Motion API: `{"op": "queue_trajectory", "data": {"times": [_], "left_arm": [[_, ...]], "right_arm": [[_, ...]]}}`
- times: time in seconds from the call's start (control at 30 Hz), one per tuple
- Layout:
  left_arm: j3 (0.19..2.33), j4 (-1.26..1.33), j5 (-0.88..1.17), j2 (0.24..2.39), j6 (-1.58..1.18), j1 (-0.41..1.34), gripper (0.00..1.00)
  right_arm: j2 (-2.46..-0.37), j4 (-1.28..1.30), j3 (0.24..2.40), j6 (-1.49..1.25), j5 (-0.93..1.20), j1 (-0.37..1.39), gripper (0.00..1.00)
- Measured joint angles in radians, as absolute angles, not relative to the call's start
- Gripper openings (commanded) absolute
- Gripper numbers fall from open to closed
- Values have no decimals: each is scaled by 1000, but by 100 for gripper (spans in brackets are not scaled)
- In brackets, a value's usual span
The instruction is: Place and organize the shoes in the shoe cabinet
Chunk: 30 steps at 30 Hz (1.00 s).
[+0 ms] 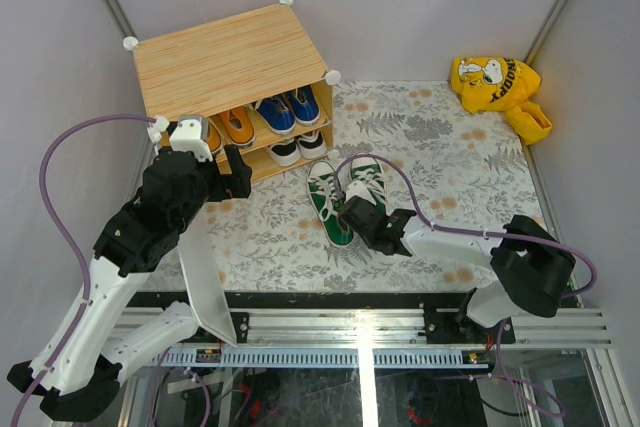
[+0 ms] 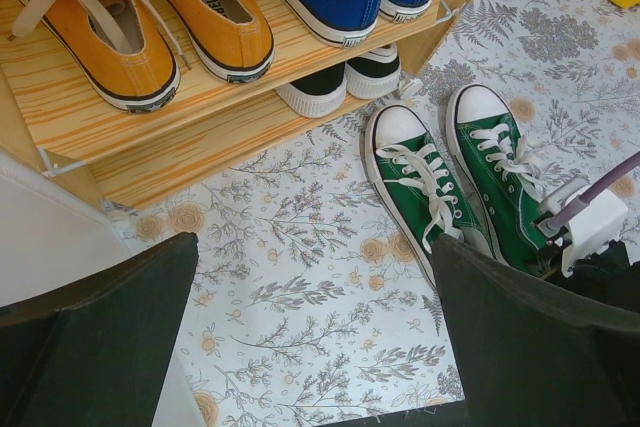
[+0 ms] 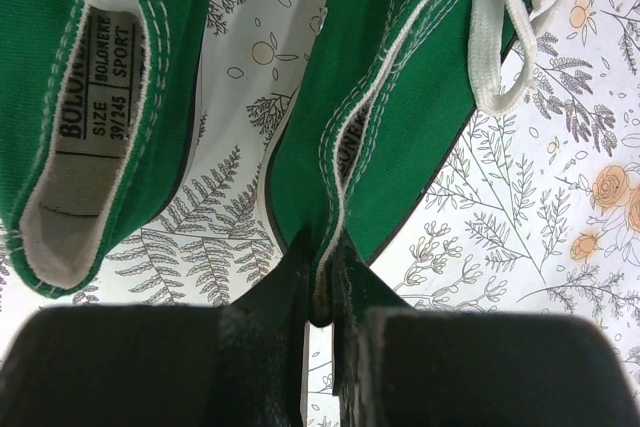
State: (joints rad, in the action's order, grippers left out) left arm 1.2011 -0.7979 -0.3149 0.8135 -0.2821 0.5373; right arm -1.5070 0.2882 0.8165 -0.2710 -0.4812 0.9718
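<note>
The shoe cabinet (image 1: 230,57) stands at the far left with its front open. Orange shoes (image 1: 235,125) and blue shoes (image 1: 285,107) sit on its upper shelf, and a dark pair with white toe caps (image 1: 295,147) sits on the lower shelf. Two green shoes lie on the mat in front. My right gripper (image 1: 362,217) is shut on the heel of the right green shoe (image 3: 400,107). The left green shoe (image 3: 90,77) lies free beside it. My left gripper (image 2: 315,347) is open and empty over the mat by the cabinet's front left corner (image 1: 236,172).
The cabinet's white door panel (image 1: 205,277) hangs open towards the near edge on the left. A yellow cartoon-dog bag (image 1: 495,82) lies at the far right. Grey walls close in the flowered mat (image 1: 450,167).
</note>
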Motion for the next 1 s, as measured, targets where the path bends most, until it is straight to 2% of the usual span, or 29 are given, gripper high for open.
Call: {"op": "queue_trajectory", "data": {"times": [0.47,0.53,0.67,0.7,1.0], "left_arm": [[1201,-798,-315,814,-282,537,100],[1201,-798,-315,814,-282,537,100],[1200,-798,-315,813,-282,537,100],[1200,-798,-315,812,-282,537,100],[1198,-798,-315,811,-282,537,100]], "right_arm": [[-1508,172,809,-299,-389,981,1],[-1518,168,816,-305,-382,981,14],[-1522,173,822,-315,-379,981,49],[-1522,172,822,-317,-371,982,52],[-1425,221,869,-393,-321,1004,57]]}}
